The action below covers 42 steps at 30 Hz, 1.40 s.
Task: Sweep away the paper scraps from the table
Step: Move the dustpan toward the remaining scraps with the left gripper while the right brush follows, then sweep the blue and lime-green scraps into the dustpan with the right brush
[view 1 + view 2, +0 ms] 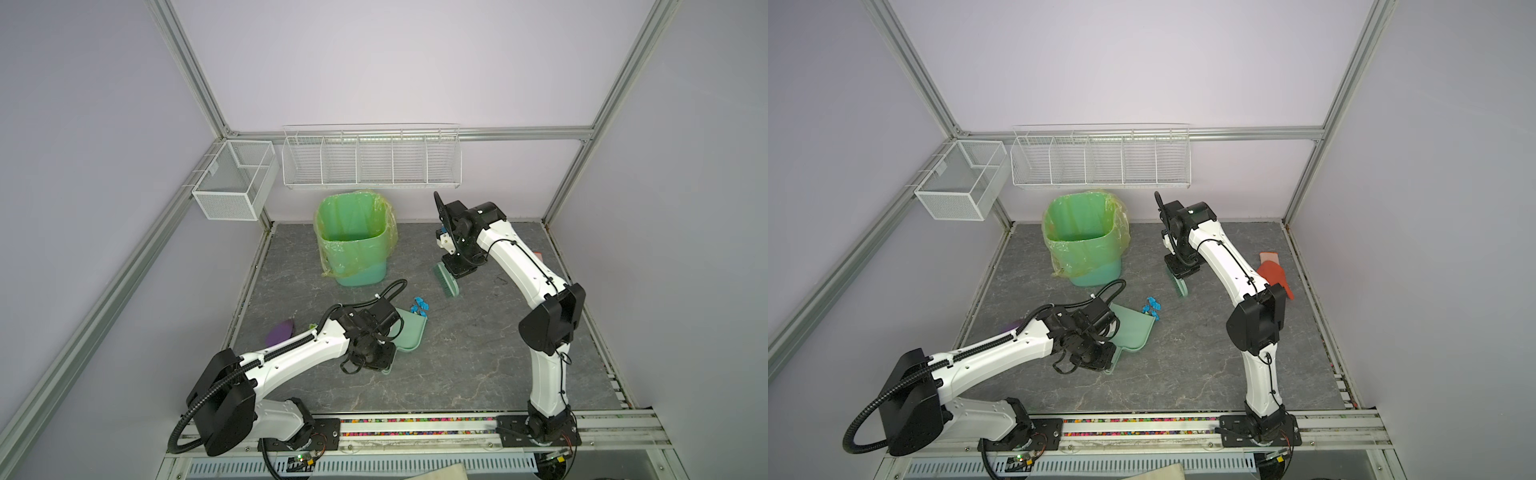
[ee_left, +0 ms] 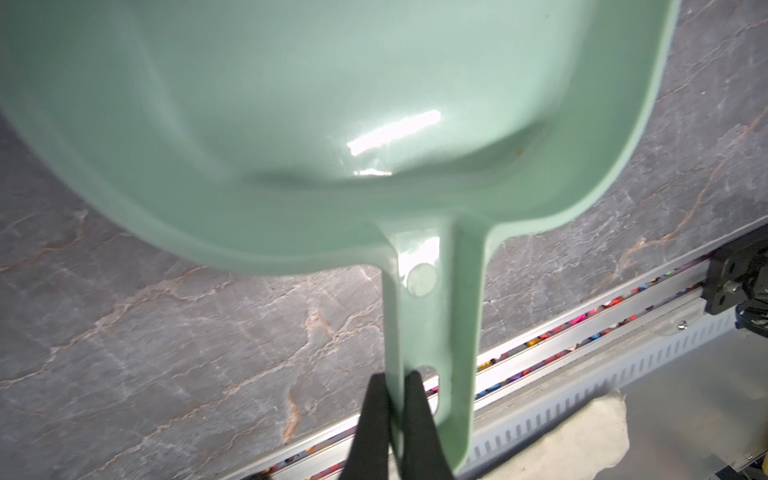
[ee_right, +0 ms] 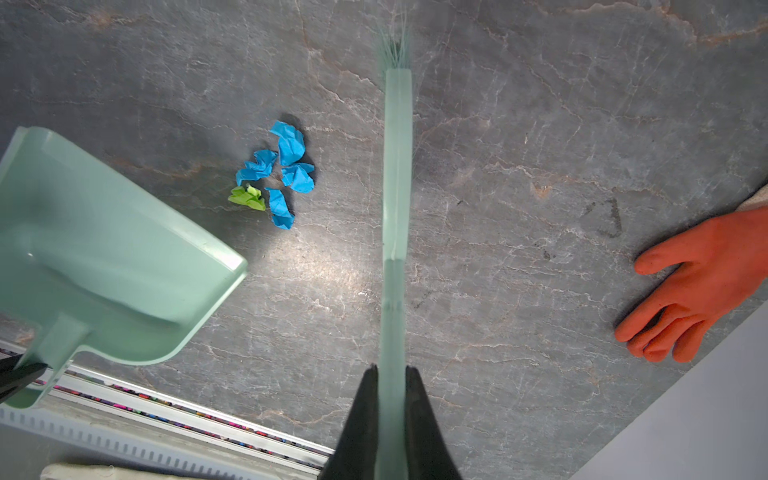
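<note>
Between dustpan [image 1: 409, 332] and brush [image 1: 445, 281], mid-frame in a top view, the paper scraps [image 1: 419, 306] sit on the tabletop [image 1: 457, 353], lower left of the brush head. Sweep that way. Your left gripper [image 2: 395, 376] clamps the dustpan handle, and your right gripper [image 3: 390, 368] clenches the brush.

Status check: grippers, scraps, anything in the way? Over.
Left gripper shut on dustpan handle; right gripper shut on brush. Paper scraps bunched on table between dustpan lip and brush, none in pan. Nothing blocking; orange glove lies well aside.

Your dark veined desk [image 1: 457, 365] carries a green bin [image 1: 361, 272]; paper scraps [image 3: 286, 143] lie clustered in front of that bin; an orange glove [image 1: 1277, 276] lies well to its right.
</note>
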Each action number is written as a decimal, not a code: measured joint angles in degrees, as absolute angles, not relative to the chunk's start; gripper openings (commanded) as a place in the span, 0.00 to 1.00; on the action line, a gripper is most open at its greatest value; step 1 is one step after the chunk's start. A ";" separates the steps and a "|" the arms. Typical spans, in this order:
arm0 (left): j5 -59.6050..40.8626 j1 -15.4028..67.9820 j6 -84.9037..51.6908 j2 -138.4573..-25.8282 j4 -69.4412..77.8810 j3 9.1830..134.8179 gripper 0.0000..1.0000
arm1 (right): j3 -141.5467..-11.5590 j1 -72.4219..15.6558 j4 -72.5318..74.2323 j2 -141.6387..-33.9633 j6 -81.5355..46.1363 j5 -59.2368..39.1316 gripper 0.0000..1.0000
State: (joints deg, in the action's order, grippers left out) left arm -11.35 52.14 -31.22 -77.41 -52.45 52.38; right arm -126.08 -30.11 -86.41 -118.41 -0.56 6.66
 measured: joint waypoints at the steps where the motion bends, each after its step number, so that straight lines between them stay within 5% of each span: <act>1: -11.55 52.16 -31.22 -77.73 -52.27 52.38 0.00 | -127.31 -30.35 -86.72 -119.22 -0.36 6.66 0.07; 13: -12.53 52.21 -30.22 -79.20 -54.48 53.01 0.00 | -137.29 -32.27 -91.18 -126.74 1.34 9.78 0.07; 42: -14.04 52.47 -29.17 -89.36 -49.80 54.08 0.00 | -138.02 -38.09 -91.85 -130.50 4.34 11.09 0.07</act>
